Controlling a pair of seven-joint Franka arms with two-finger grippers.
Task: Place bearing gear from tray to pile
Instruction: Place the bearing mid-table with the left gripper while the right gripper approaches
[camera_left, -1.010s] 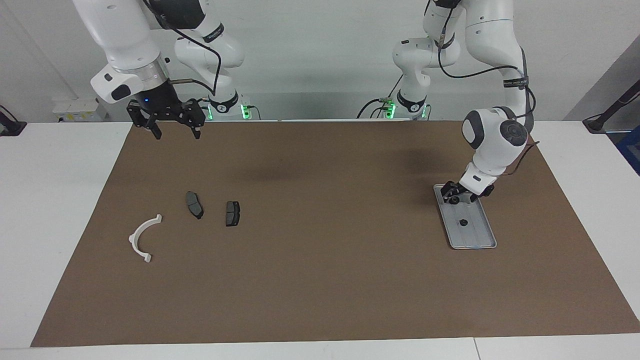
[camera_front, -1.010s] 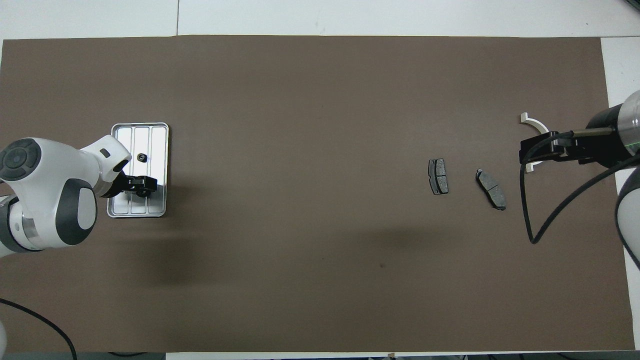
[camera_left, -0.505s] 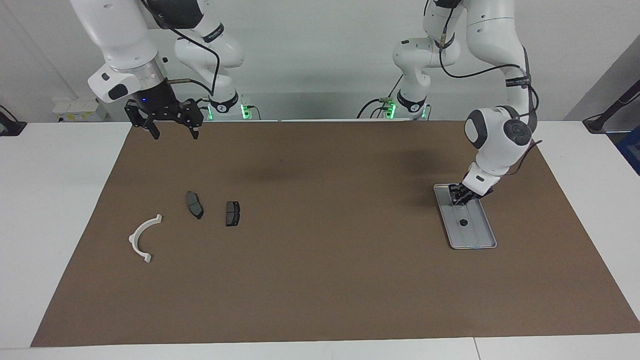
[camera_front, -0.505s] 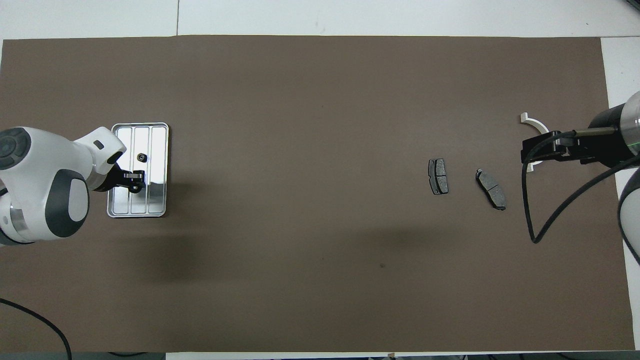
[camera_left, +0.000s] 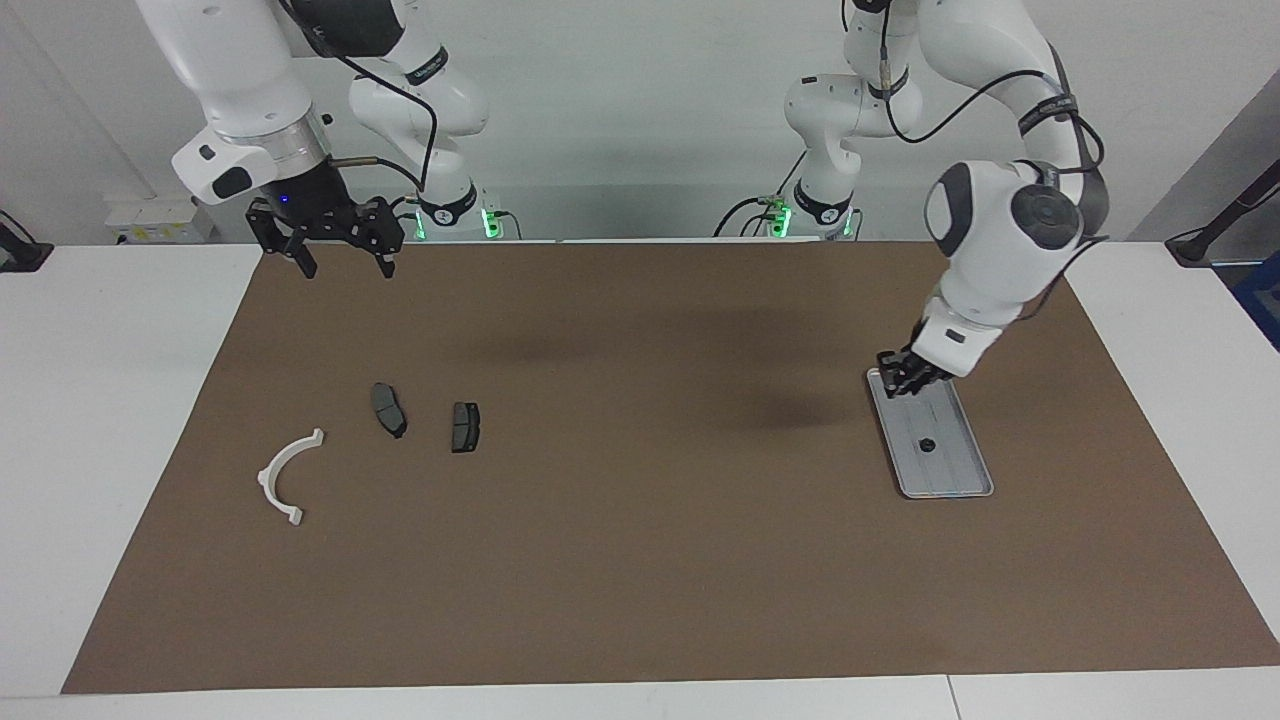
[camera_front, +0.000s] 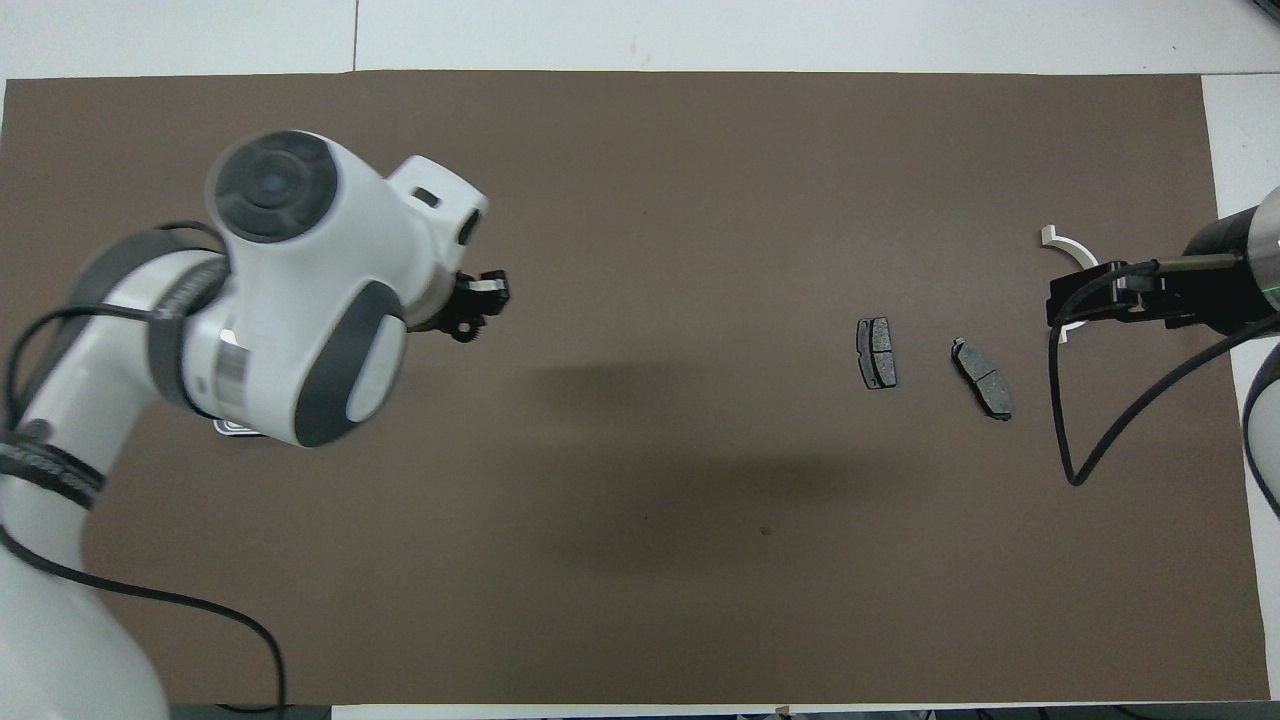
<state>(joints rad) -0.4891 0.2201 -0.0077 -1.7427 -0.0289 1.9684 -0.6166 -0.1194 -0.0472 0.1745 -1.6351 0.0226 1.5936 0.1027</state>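
The silver tray (camera_left: 962, 478) lies toward the left arm's end of the table, with one small dark bearing gear (camera_left: 927, 445) on it. My left gripper (camera_left: 898, 380) moves through the air from the tray toward the middle of the table, shut on another small dark bearing gear (camera_front: 465, 330). In the overhead view the raised left arm hides almost all of the tray (camera_front: 236, 430). The pile lies toward the right arm's end: a white half-ring bracket (camera_left: 288, 475) and two dark brake-pad pieces (camera_left: 389, 409) (camera_left: 465, 426). My right gripper (camera_left: 345, 265) waits open in the air over the right arm's end of the mat.
A brown mat (camera_left: 640, 560) covers most of the white table. A black cable (camera_front: 1062, 420) loops down from the right arm. The right gripper covers part of the bracket (camera_front: 1068, 244) in the overhead view.
The left gripper shut on a gear at the tray's end nearest the robots, then rose with it. The right gripper stayed where it was.
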